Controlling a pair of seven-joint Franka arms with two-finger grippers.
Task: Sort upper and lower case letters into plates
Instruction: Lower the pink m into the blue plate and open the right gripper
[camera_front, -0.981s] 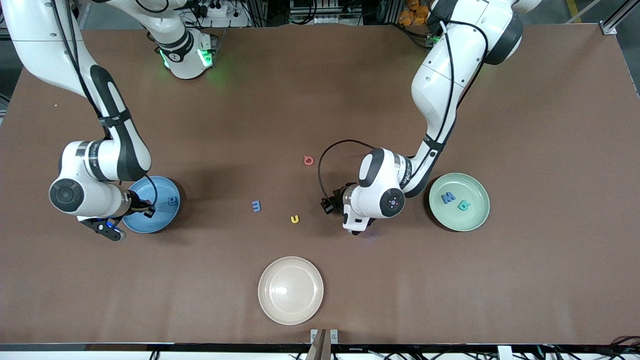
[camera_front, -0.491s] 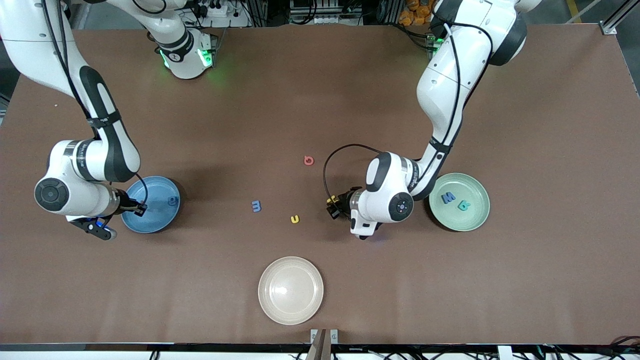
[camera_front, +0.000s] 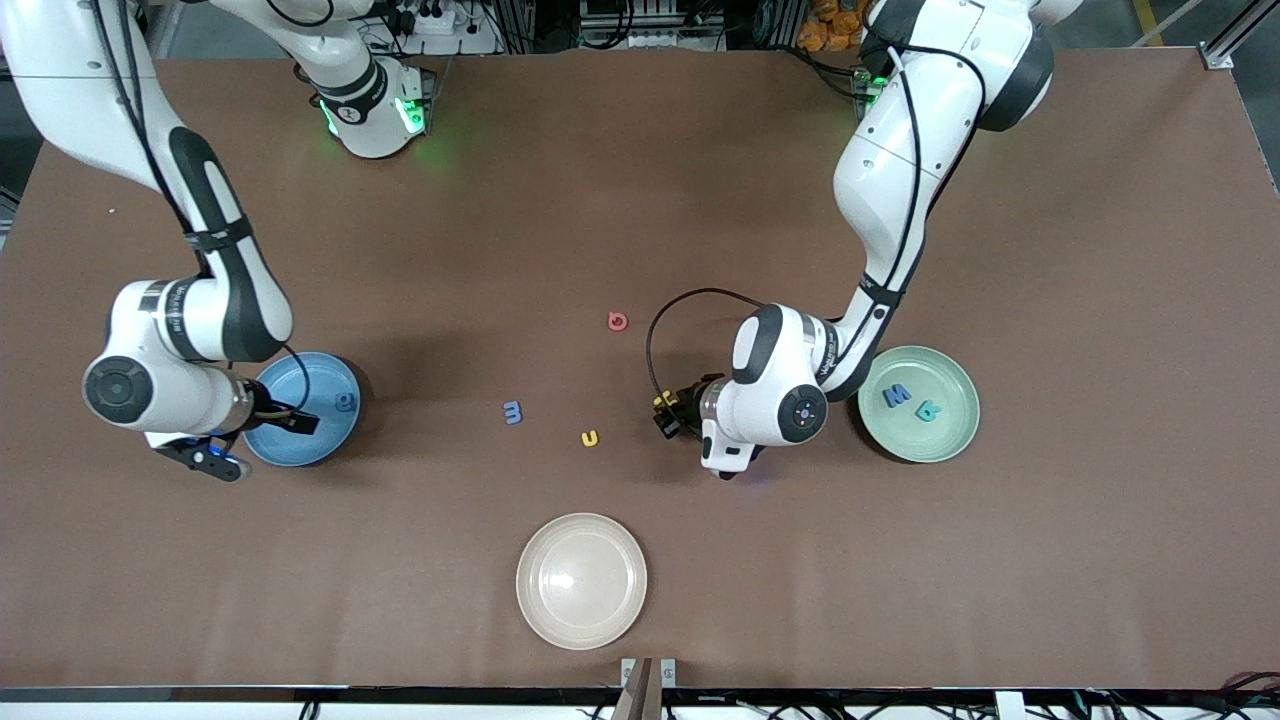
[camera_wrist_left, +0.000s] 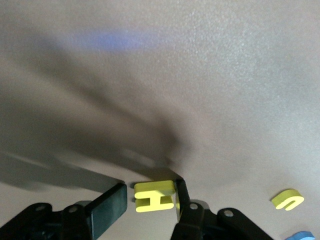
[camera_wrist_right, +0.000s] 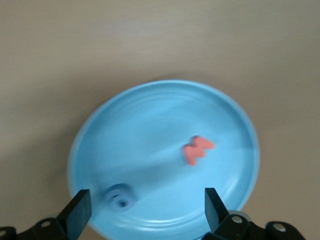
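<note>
While the right gripper (camera_wrist_right: 142, 212) hangs over the blue plate (camera_front: 300, 408) w/ fingers spread wide and nothing between them, a red letter (camera_wrist_right: 197, 149) and a blue letter (camera_wrist_right: 121, 196) lie in that plate. The left gripper (camera_wrist_left: 149, 200), low over the table (camera_front: 640, 200) beside the green plate (camera_front: 918, 403), is part open around a yellow H (camera_wrist_left: 154, 196). Green plate holds a blue M (camera_front: 896, 396) and a teal letter (camera_front: 929, 410). Loose on the table btwn the plates: pink letter (camera_front: 618, 321), blue m (camera_front: 513, 412), yellow u (camera_front: 590, 438). A cream plate (camera_front: 581, 580) sits nearest the front camera.
</note>
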